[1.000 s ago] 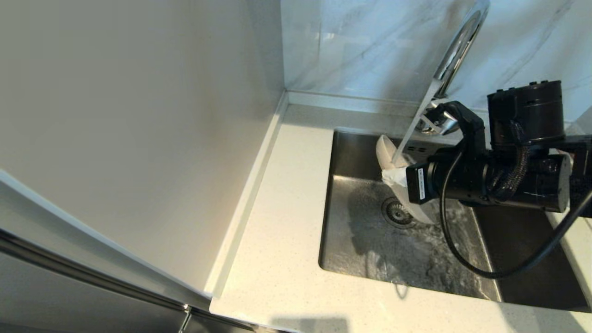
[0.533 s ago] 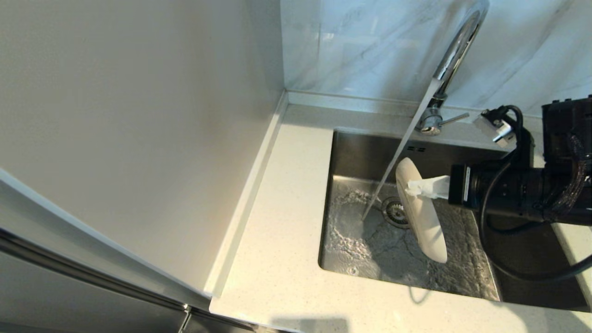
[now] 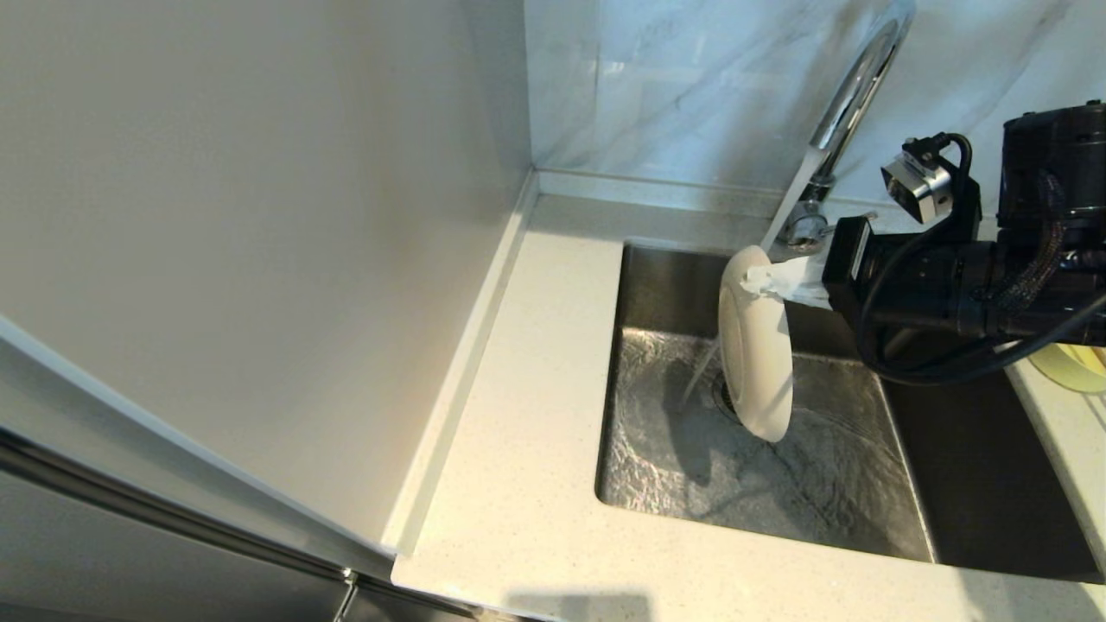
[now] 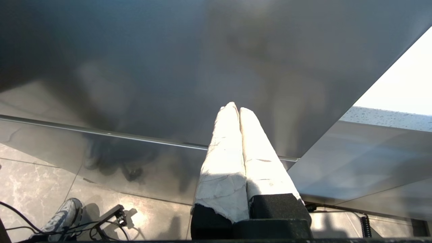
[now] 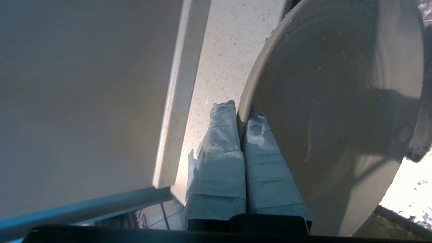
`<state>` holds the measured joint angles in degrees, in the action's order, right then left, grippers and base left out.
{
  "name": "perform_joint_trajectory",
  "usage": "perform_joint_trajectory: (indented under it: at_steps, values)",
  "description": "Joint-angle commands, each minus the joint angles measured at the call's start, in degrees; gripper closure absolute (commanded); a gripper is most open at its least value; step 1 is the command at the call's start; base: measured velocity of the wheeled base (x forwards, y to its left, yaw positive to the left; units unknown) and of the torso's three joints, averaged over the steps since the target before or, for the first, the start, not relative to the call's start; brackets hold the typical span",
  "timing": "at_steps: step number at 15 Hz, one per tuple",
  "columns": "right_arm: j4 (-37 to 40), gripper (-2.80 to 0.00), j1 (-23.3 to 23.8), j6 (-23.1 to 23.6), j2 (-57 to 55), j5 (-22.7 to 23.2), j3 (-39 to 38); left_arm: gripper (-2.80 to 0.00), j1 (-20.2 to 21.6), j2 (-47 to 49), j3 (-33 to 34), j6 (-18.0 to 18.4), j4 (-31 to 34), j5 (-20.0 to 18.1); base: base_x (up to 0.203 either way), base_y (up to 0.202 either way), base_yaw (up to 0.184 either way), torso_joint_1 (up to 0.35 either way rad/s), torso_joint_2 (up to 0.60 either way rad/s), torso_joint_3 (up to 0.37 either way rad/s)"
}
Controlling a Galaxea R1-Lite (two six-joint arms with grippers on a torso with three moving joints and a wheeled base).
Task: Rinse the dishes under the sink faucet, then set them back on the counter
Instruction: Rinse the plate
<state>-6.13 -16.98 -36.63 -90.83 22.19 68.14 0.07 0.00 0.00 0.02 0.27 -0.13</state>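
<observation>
The plate (image 3: 755, 345) stands on edge over the basin (image 3: 657, 449), in front of the faucet (image 3: 851, 95). The right gripper (image 3: 769, 281) clamps its top rim. Counter (image 3: 518, 432) lies left of the basin; a bowl (image 3: 1071, 367) sits at its right.

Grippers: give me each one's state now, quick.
Left gripper: shut, empty, parked away from the sink.
Right gripper: shut on the plate rim, held on edge over the sink.

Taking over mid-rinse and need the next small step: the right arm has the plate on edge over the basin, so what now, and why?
Probably ease the plate back toward the faucet so the stream lands on its face. The right gripper pinches its upper rim, holding it on edge above the basin, while the water appears to pass beside it. The left gripper sits parked, jaws together.
</observation>
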Motion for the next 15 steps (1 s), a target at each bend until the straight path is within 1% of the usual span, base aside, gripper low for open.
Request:
perform_joint_trajectory:
  at_steps: [1,7,10,12,13,15]
  values:
    - [0.0,0.0,0.7,-0.1,-1.7,0.0,1.2,0.0,0.0,0.0,0.0,0.0,0.0,0.0,0.0,0.0,0.0,0.0,0.0,0.0]
    - [0.1,0.0,5.1,-0.1,-3.4,-0.4,1.6,0.0,0.0,0.0,0.0,0.0,0.0,0.0,0.0,0.0,0.0,0.0,0.0,0.0]
    - [0.2,0.0,5.8,-0.1,-4.3,-0.4,2.5,0.0,0.0,0.0,0.0,0.0,0.0,0.0,0.0,0.0,0.0,0.0,0.0,0.0]
    - [1.1,0.0,6.5,0.1,-3.2,-1.2,2.1,0.0,0.0,0.0,0.0,0.0,0.0,0.0,0.0,0.0,0.0,0.0,0.0,0.0]
    - [3.2,0.0,7.3,0.9,-1.6,-1.9,1.5,0.0,0.0,0.0,0.0,0.0,0.0,0.0,0.0,0.0,0.0,0.0,0.0,0.0]
    - [7.5,0.0,10.5,5.3,2.2,-3.1,-1.2,0.0,0.0,0.0,0.0,0.0,0.0,0.0,0.0,0.0,0.0,0.0,0.0,0.0]
